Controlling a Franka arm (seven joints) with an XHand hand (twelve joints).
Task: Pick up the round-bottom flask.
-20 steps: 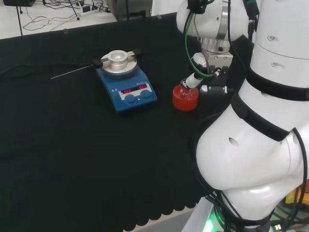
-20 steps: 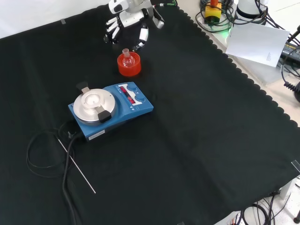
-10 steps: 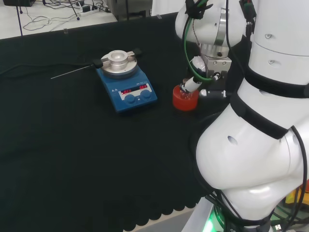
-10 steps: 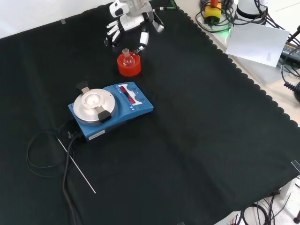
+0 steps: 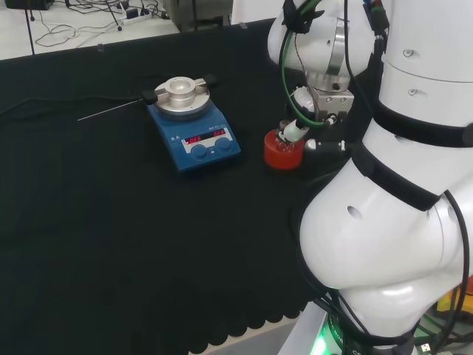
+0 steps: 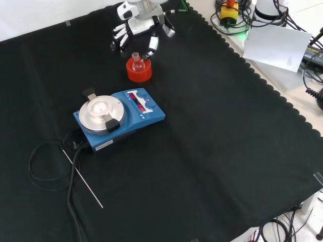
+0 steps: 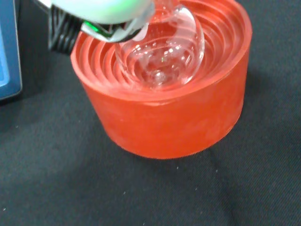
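The clear round-bottom flask (image 6: 136, 62) sits upright in a red ribbed ring stand (image 6: 139, 72) near the far side of the cloth in the front view. In the wrist view its glass bulb (image 7: 162, 55) rests in the stand's (image 7: 178, 117) stepped hollow. The hand (image 6: 135, 26) hangs just behind and above the flask, its fingers (image 6: 117, 40) spread to one side of the short neck and its thumb to the other, not closed on it. In the head view a finger (image 5: 295, 130) reaches down to the flask's neck over the stand (image 5: 284, 153).
A blue hotplate stirrer (image 6: 119, 119) with a round metal top stands close to the stand, seen to its left in the head view (image 5: 194, 127). A thin metal rod (image 6: 83, 179) and a black cable (image 6: 45, 169) lie beyond it. The arm's white links (image 5: 392, 207) rise at the head view's right.
The hand has come down and closer to the flask, so its fingers now straddle the neck. The flask and stand have not moved.
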